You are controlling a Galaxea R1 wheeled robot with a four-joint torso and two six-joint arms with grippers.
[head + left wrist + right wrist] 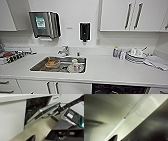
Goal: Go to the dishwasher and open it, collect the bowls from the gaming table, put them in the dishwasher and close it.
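Dishwasher [37,109] sits under the bench [105,70], right of the sink [60,64]; head view catches the dark opening at the bottom edge [117,89]. Left wrist view: door [43,111] tilted partway open, steel panel leaning out from the top, dark interior behind it. Right arm [70,104] reaches in to the door's top edge at the handle [48,116]; right gripper [56,110] sits right at that edge, can't tell if the fingers are clenched on the handle or released. Left gripper: a dark tip [31,138] shows at the frame edge, finger state can't tell either. Right wrist view is a close-up of a pale bar [116,127] running diagonally across a brushed surface, too blurred to say more. Sink holds an orange-brown container [52,63] and some white crockery [75,67]. Tap [64,50] behind it. On the bench right: bottle [115,52], stacked plates [135,56]. Wall: paper towel dispenser [45,24], black soap dispenser [84,31]. White cabinets [130,15] above. Bin [73,117] on the floor beside the door.
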